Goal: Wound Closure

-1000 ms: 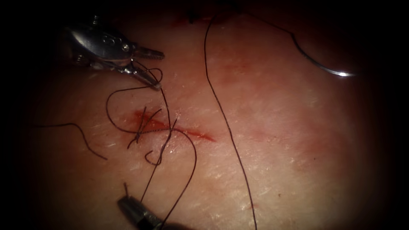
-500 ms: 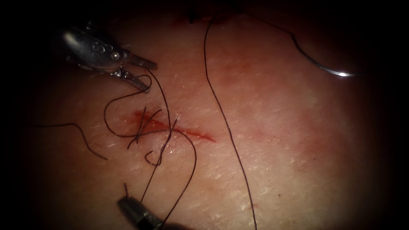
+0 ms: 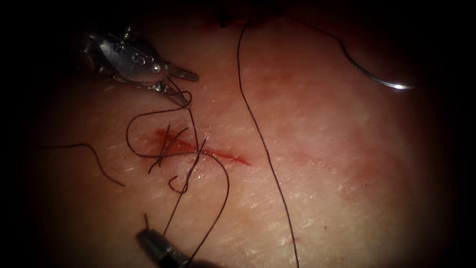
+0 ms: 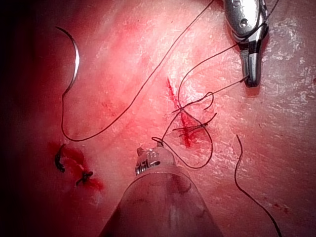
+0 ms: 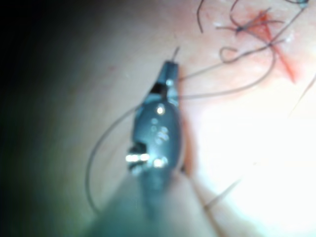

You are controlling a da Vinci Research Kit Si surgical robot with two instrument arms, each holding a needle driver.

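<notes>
The cut point(image 3: 203, 151) runs short and red across the tissue point(image 3: 337, 164), with knotted thread point(image 3: 171, 149) tangled over its left part. My left tool point(image 3: 192, 89) stands open just above and left of the cut, and a loop of the thread curls around its lower jaw. It grips nothing point(image 4: 148, 159). My right tool point(image 3: 147, 236) is below the cut, shut on the thread with a short tail sticking out point(image 5: 168, 69). The curved needle point(image 3: 377, 79) lies free on the tissue far to the right of the cut point(image 4: 74, 59), held by neither tool.
A long strand of thread point(image 3: 263, 144) runs from the needle's end down past the cut's right end. A loose cut piece of thread point(image 3: 89, 154) lies at the left. Two older dark stitches point(image 4: 74, 170) sit in red fluid beyond the cut.
My left tool moved down and left, then returned to the right, ending slightly further right than before. The thread loop by its lower jaw shifted with it. The right tool and the needle stayed put.
</notes>
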